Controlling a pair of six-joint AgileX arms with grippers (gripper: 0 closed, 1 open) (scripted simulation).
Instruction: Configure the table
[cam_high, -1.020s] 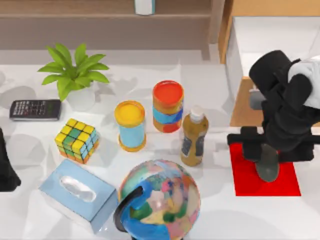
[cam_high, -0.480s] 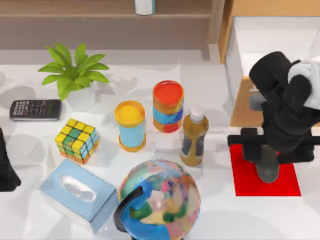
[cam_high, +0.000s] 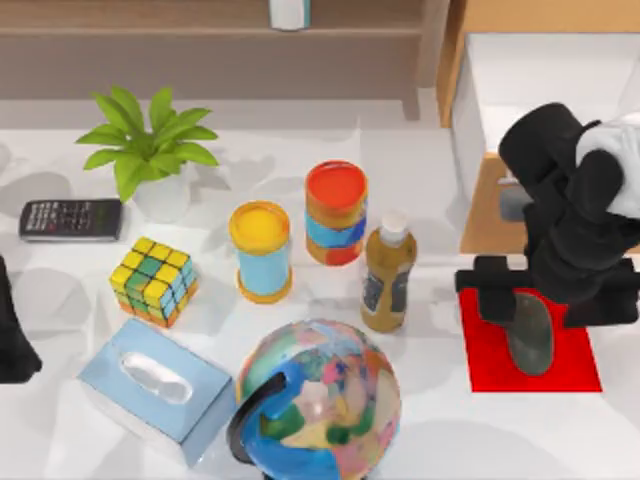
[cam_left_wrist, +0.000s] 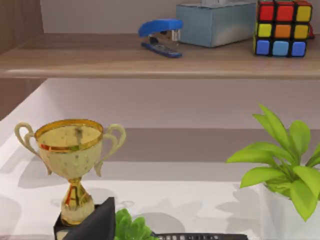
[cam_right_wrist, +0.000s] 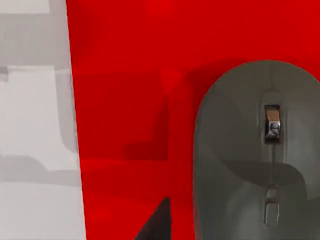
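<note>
The right gripper hangs over the red mat near the right edge of the white table, directly above a grey computer mouse that lies on the mat; I cannot tell how far its jaws are open or whether they touch the mouse. The right wrist view looks straight down on the mouse lying on the mat, with bare tabletop beside it. The left arm sits parked at the table's left edge. Across the table's middle stand a yellow-lidded can, an orange-lidded can and a brown bottle (all upright), with a globe at the front edge, and a tissue box, puzzle cube, calculator and potted plant toward the left. A wooden cabinet stands at the back right corner.
</note>
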